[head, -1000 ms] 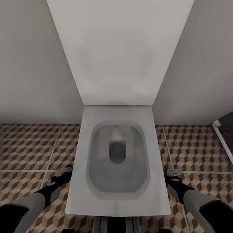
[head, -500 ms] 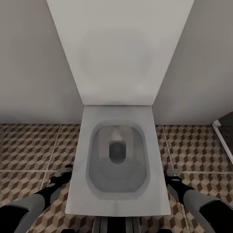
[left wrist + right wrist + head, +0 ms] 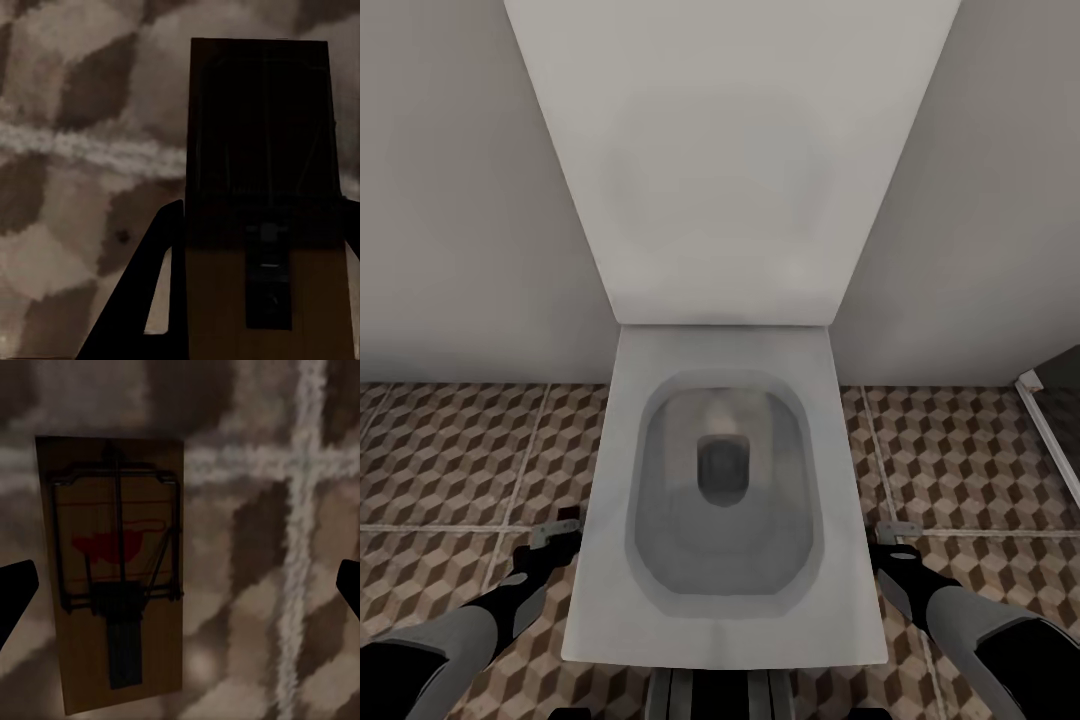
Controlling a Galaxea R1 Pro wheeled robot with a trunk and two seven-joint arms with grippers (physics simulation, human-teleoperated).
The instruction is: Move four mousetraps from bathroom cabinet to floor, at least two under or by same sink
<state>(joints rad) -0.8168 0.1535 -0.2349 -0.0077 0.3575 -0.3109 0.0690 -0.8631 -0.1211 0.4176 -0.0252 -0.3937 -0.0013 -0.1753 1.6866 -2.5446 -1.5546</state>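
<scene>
Facing a white toilet [image 3: 725,480] head-on, arms lowered to either side of the bowl over the patterned floor tiles [image 3: 450,450]. Left gripper [image 3: 556,534] low beside the bowl's left edge; in the left wrist view, closed on a mousetrap [image 3: 262,225], its wooden board running lengthwise straight out between the dark fingers [image 3: 146,300], far end in deep shadow, metal parts barely readable. Right gripper [image 3: 893,535] low on the other side, jaws spread wide and holding nothing; in the right wrist view, a second mousetrap [image 3: 112,577] lying flat on the tiles, clear of both fingertips and off toward one of them, long axis running away from the camera, spring bar and a red patch visible. Likely next: lowering and letting go of the left trap, its long axis already in line with the jaws. Sink, cabinet and remaining traps outside these pictures; nearness to the sink impossible to judge from here.
</scene>
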